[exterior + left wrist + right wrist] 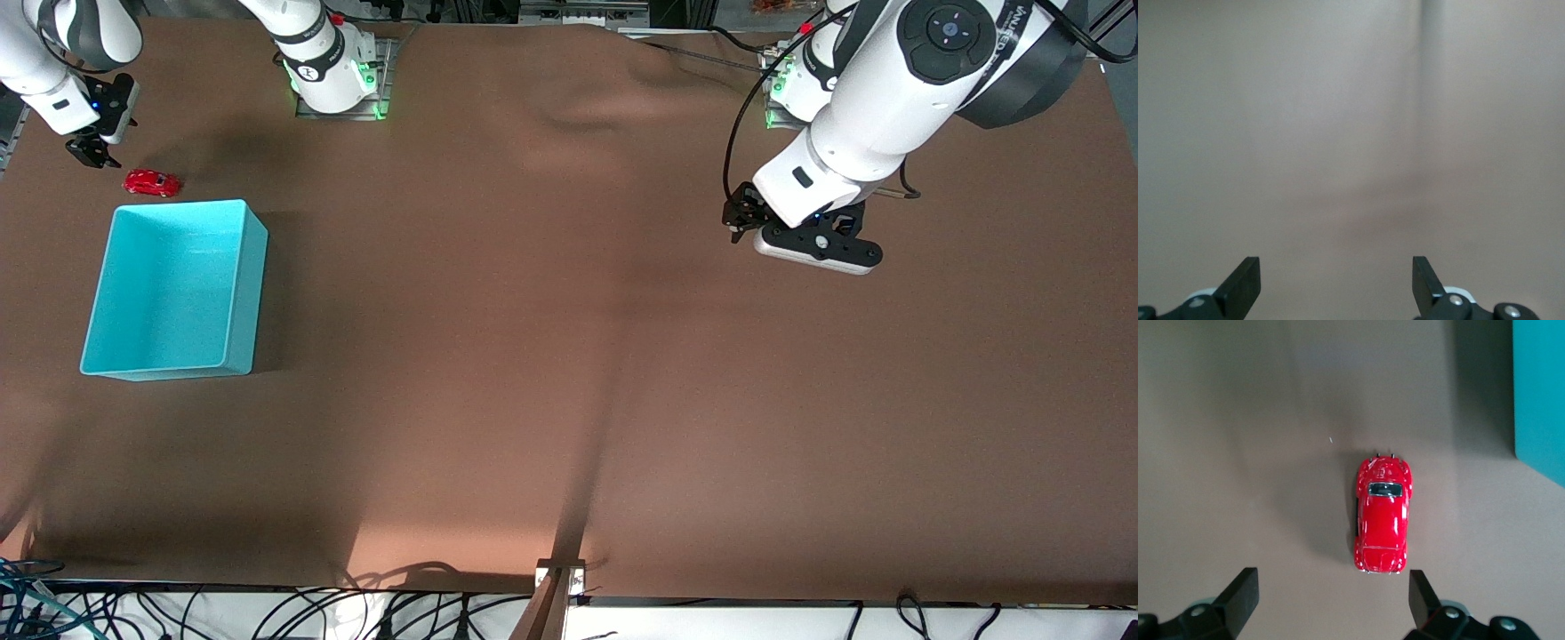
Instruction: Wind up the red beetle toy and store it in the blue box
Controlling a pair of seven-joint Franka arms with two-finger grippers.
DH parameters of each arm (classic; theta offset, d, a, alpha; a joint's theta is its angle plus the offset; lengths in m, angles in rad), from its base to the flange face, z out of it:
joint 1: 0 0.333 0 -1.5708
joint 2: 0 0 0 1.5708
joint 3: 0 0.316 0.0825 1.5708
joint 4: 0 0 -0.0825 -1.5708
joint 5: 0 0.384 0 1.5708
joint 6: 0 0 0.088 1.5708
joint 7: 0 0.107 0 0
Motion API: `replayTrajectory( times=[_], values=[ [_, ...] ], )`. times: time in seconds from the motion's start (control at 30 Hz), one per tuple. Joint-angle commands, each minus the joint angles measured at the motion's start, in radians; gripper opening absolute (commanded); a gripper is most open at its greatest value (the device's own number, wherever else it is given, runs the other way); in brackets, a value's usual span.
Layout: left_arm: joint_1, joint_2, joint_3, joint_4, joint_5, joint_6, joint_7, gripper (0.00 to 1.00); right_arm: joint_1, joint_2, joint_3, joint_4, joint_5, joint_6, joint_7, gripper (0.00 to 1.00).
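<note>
— Nearest the front camera sits the blue box point(173, 289), upright on the brown surface point(569, 400) toward the right arm's end, its open top showing a bare turquoise floor.

— And the red beetle toy point(152, 183)?

— Just beside the box's farther wall, a little farther from the front camera, standing on its wheels on the surface — not in the box. In the right wrist view the red beetle toy point(1382, 513) lies lengthwise between the two finger tips, with a corner of the box point(1540, 393) close by.

— Right gripper point(92, 153)?

— Hanging low over the surface next to the toy, jaws spread wide, gripping nothing.

— The other arm?

— Left gripper point(742, 216) waits over bare surface toward the left arm's end, well apart from the toy. Its wrist view shows the jaws spread — only brown surface point(1351, 133) between them.
</note>
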Motion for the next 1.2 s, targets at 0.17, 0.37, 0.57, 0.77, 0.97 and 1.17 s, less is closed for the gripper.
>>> replayTrajectory(
  times=[0.17,0.37,0.57,0.77,0.97,1.17],
  values=[
    [0.009,0.01,-0.003,0.026,-0.026,-0.015,0.006,1.0,0.006,0.019,-0.018,-0.014,-0.029,0.043,-0.002,1.0],
    [0.009,0.01,-0.003,0.026,-0.026,-0.015,0.006,1.0,0.006,0.03,-0.018,-0.014,-0.029,0.062,-0.002,1.0],
    [0.01,0.01,-0.003,0.028,-0.026,-0.015,0.007,1.0,0.01,0.039,-0.018,-0.013,-0.027,0.063,0.001,1.0],
    [0.012,0.01,-0.003,0.026,-0.026,-0.015,0.007,1.0,0.01,0.039,-0.018,-0.013,-0.027,0.063,0.001,1.0],
    [0.012,0.01,-0.003,0.026,-0.026,-0.015,0.007,1.0,0.012,0.041,-0.016,-0.013,-0.027,0.066,0.002,1.0],
    [0.012,0.01,-0.003,0.028,-0.026,-0.015,0.007,1.0,0.023,0.053,-0.016,-0.013,-0.024,0.082,0.005,1.0]
  ],
)
